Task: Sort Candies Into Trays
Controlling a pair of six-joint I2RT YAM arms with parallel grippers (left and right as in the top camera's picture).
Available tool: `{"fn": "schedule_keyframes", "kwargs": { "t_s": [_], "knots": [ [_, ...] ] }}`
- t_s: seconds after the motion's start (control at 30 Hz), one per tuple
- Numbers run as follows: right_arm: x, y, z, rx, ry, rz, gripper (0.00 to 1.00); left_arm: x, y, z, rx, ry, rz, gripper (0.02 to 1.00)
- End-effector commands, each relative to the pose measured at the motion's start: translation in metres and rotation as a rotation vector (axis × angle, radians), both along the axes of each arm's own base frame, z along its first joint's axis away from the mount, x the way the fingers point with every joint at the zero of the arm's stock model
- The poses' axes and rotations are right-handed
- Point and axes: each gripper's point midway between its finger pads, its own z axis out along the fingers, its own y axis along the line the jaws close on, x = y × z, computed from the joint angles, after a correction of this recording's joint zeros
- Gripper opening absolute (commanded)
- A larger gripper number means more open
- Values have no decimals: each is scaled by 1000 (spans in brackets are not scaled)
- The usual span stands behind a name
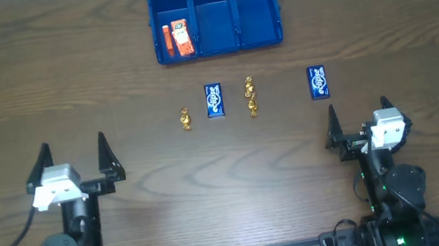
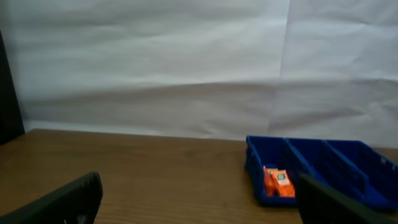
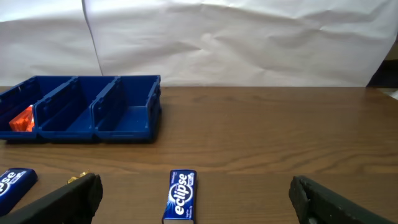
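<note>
A blue three-compartment tray (image 1: 220, 44) stands at the far middle of the wooden table. Its left compartment holds orange candies (image 1: 178, 38). In front of the tray lie two blue gum packs (image 1: 214, 100) (image 1: 318, 81) and gold wrapped candies, one (image 1: 186, 119) to the left and a small cluster (image 1: 251, 95) between the packs. My left gripper (image 1: 74, 161) is open near the front left, far from the candies. My right gripper (image 1: 360, 117) is open at the front right, just short of the right gum pack (image 3: 180, 196). The left wrist view shows the tray (image 2: 323, 163) and the orange candies (image 2: 278, 182).
White paper covers the wall behind the table. Bare wood lies on both sides of the tray and between the arms. In the right wrist view the tray (image 3: 81, 132) stands beyond a second gum pack (image 3: 12, 183) and a gold candy (image 3: 78, 178).
</note>
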Motion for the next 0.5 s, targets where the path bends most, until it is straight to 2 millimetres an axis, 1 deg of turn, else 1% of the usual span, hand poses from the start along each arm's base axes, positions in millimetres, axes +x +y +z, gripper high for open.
{"fn": "schedule_keyframes", "kwargs": {
  "t_s": [0.03, 0.1, 0.27, 0.5],
  "knots": [
    [0, 0, -1, -8, 0, 2, 998, 2, -3, -29, 15, 9, -18, 996],
    [0, 0, -1, -7, -1, 2, 998, 4, -5, -41, 16, 32, -27, 998],
    [0, 0, -1, -7, 0, 2, 998, 5, -5, -55, 15, 94, -29, 998],
    [0, 0, -1, -7, 0, 2, 998, 2, -5, -95, 10, 256, -31, 996]
  ]
}}
